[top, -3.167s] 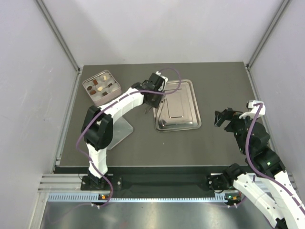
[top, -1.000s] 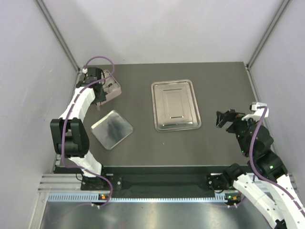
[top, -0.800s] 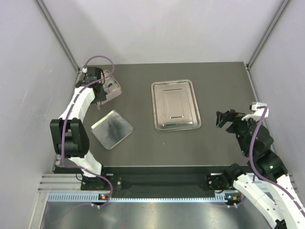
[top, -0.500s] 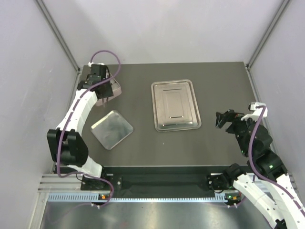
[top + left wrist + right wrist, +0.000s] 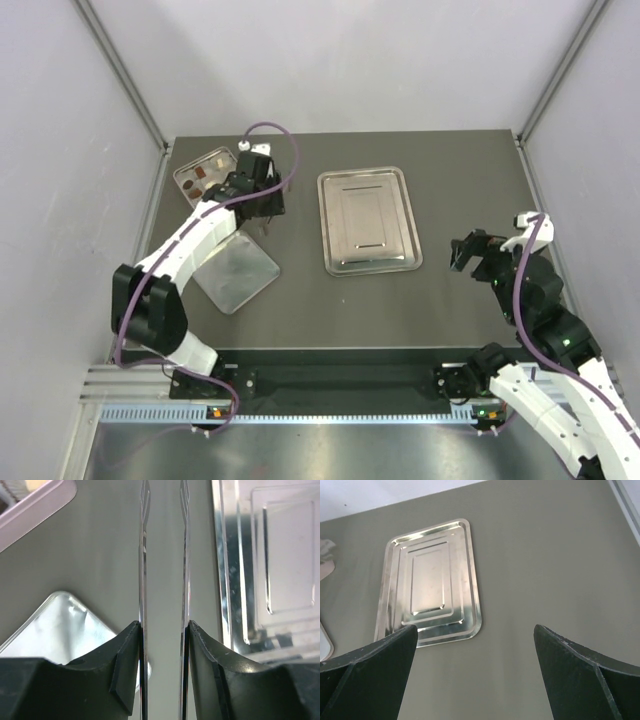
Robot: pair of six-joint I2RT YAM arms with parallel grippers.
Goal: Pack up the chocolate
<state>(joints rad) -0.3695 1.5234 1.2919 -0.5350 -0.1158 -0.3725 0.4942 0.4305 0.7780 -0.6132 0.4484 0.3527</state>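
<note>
Several small brown and cream pieces of chocolate [image 5: 203,172] sit in the compartments of a pink tin [image 5: 189,190] at the back left. My left gripper [image 5: 262,203] hovers just right of the tin, shut on a pair of thin steel tweezers [image 5: 144,555]. In the left wrist view the gripper [image 5: 163,627] presses the two blades from outside. They stand a little apart with only bare table showing between them, and their tips run out of the top of the frame. My right gripper [image 5: 468,250] hangs open at the right, nothing between its fingers [image 5: 370,675].
A steel tray [image 5: 367,220] lies bare at the table's middle, also seen in the right wrist view [image 5: 432,580]. The tin's shiny lid [image 5: 235,270] lies flat in front of the tin. The tin's corner [image 5: 35,505] and the tray's rim [image 5: 225,580] flank the tweezers.
My left arm has swung right from over the tin, which is now uncovered, to the gap between tin and tray. The right arm has barely moved.
</note>
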